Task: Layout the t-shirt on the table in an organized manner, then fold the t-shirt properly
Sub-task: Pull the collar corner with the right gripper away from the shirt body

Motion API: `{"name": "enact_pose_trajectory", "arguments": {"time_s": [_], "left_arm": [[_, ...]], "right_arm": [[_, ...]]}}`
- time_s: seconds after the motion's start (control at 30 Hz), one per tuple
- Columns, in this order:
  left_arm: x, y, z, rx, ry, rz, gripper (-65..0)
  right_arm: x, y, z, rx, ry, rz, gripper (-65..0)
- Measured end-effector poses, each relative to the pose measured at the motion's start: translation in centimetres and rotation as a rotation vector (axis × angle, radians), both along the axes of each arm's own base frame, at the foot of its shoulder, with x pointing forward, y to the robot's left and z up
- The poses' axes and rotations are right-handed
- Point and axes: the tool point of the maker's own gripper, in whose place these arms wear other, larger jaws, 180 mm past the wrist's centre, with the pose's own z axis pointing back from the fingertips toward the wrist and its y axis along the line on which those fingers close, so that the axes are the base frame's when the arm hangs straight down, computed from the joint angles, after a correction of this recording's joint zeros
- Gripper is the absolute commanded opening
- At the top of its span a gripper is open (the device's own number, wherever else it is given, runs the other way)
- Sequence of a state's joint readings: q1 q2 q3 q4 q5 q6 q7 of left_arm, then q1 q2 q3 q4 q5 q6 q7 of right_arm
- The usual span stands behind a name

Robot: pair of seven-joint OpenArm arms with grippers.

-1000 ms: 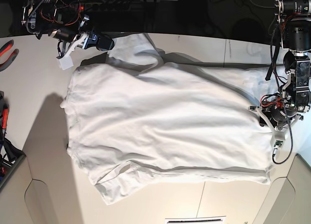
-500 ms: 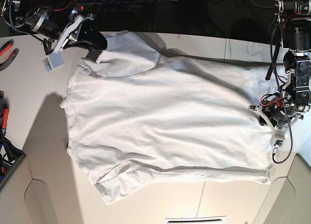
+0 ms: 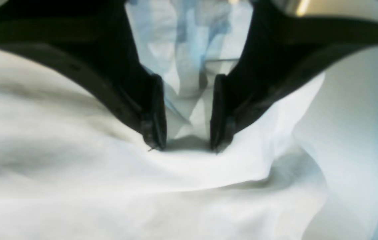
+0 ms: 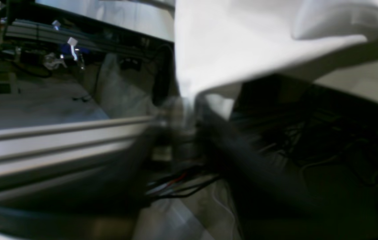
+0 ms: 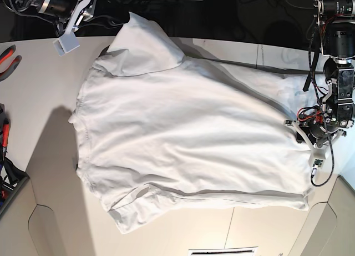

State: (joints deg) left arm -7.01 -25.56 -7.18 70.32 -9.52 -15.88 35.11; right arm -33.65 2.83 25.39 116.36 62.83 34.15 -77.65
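The left gripper (image 3: 187,146) presses its two dark fingers (image 3: 154,116) down into the t-shirt (image 5: 188,145). A gap stands between them and only a shallow dip of cloth lies in it, so they look released rather than pinching. In the base view this gripper sits at the garment's edge on that view's right, low over the worktop (image 5: 39,89).

The right gripper (image 4: 189,110) is badly blurred in its own camera. A peak of white cloth comes down to a point right at its fingers, but whether they are clenched on that corner or have let it go cannot be told. In the base view that arm is at the far upper left, beyond the worktop's back edge, with one corner of the shirt raised toward it.

The rest of the t-shirt lies spread and wrinkled across the middle of the off-white worktop, one sleeve sticking out at the near edge. Red-handled pliers (image 5: 8,59) lie at the left edge.
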Motion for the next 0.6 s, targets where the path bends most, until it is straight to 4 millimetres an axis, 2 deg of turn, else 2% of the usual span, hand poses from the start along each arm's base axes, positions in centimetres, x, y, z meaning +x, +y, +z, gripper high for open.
{"name": "enact_pose_trajectory", "arguments": {"time_s": [0.17,0.3,0.33,0.43,0.5,0.6], "left_arm": [[0.0,0.0,0.0,0.0,0.0,0.0,-38.9],[0.0,0.0,0.0,0.0,0.0,0.0,-38.9],[0.0,0.0,0.0,0.0,0.0,0.0,-38.9],[0.0,0.0,0.0,0.0,0.0,0.0,-38.9],[0.0,0.0,0.0,0.0,0.0,0.0,-38.9],[0.0,0.0,0.0,0.0,-0.001,0.0,-38.9]], "right_arm": [[0.1,0.1,0.5,-0.002,-0.017,0.006,-36.5],[0.3,0.7,3.3,-0.042,-0.118,0.051,-36.6],[0.7,0.5,3.9,-0.082,-0.152,0.059,-36.6],[4.0,-0.8,5.5,-0.208,-0.313,-0.013,-36.6],[6.1,-2.8,5.1,-0.308,-0.351,-0.101,-35.7],[7.7,-5.2,2.5,-0.364,-0.293,-0.212,-29.9]]}}
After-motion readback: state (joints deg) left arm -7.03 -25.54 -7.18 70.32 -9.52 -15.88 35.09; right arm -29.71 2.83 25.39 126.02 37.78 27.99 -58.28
